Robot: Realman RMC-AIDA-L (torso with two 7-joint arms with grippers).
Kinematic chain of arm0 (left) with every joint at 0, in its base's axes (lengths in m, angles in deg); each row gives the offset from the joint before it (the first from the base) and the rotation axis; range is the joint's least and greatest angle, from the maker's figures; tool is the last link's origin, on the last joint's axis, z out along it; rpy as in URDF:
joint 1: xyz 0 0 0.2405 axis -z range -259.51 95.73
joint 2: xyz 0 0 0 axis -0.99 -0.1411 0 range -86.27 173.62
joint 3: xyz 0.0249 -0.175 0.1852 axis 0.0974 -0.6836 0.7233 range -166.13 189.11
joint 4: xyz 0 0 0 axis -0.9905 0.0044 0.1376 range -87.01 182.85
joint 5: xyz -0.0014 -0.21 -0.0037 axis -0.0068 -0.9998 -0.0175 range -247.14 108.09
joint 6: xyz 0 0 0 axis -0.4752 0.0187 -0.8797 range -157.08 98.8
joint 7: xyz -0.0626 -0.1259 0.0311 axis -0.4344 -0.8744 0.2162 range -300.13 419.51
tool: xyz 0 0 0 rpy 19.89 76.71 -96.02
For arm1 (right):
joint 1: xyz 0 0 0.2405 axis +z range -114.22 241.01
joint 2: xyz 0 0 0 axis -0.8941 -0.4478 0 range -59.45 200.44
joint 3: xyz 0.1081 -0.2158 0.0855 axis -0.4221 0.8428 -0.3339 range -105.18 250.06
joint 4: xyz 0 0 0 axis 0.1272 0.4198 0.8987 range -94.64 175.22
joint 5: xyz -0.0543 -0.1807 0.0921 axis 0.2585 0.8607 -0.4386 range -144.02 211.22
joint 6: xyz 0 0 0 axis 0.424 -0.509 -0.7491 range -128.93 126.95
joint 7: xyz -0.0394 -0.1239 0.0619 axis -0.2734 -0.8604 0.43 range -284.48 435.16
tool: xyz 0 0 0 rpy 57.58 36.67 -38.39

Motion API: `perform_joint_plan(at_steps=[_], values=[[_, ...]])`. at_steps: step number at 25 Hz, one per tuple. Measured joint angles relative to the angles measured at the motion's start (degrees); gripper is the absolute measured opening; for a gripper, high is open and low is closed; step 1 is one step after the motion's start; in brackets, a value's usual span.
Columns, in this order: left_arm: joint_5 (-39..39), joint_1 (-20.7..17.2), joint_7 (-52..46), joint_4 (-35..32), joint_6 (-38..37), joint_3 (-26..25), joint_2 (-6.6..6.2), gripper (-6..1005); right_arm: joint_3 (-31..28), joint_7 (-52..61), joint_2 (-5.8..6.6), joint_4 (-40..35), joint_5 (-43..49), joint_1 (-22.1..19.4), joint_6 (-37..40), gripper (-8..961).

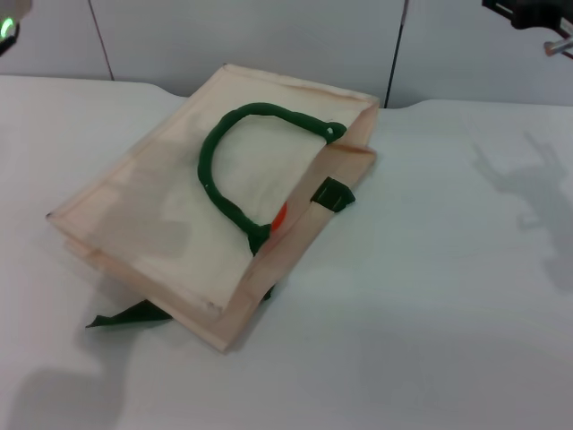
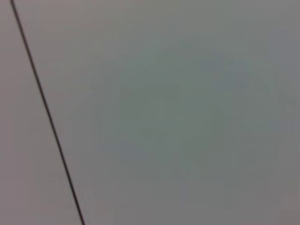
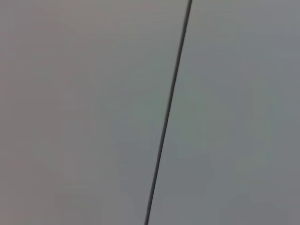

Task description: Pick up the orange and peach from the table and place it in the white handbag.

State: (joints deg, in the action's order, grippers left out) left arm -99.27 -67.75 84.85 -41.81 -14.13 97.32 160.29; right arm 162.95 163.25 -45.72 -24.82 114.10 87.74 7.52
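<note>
With the orange point(image 1: 280, 216) seemingly already inside the white handbag point(image 1: 152, 224) mid-frame, confirm the unseen peach before finishing; neither gripper's state can be told.

The white handbag point(image 1: 179, 224) lies flat on the table point(image 1: 430, 313), left of centre; its handle point(image 1: 242, 143) rests on top. The orange point(image 1: 279, 216) sits inside its opening.

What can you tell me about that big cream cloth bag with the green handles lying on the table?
The cream cloth tote bag lies flat on the white table, its opening toward the robot's right. A dark green strap handle loops across its upper face; a green tab sits at the mouth, another green strap pokes out underneath. A sliver of orange-red shows inside the opening. Nothing grips it.
</note>
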Motion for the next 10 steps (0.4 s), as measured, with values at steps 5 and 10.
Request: perform_joint_plan(at_steps=[5, 10], values=[[-1.65, 0.73, -0.51, 5.21, -3.62, 1.75, 0.04, 381, -0.18, 0.02, 0.05, 1.27, -0.95, 0.0, -2.38, 861], [-5.56, 1.33, -0.55, 9.05, -6.71, 2.84, -0.01, 381, -1.42, 0.05, 0.04, 3.51, -1.47, 0.58, -2.66, 861]])
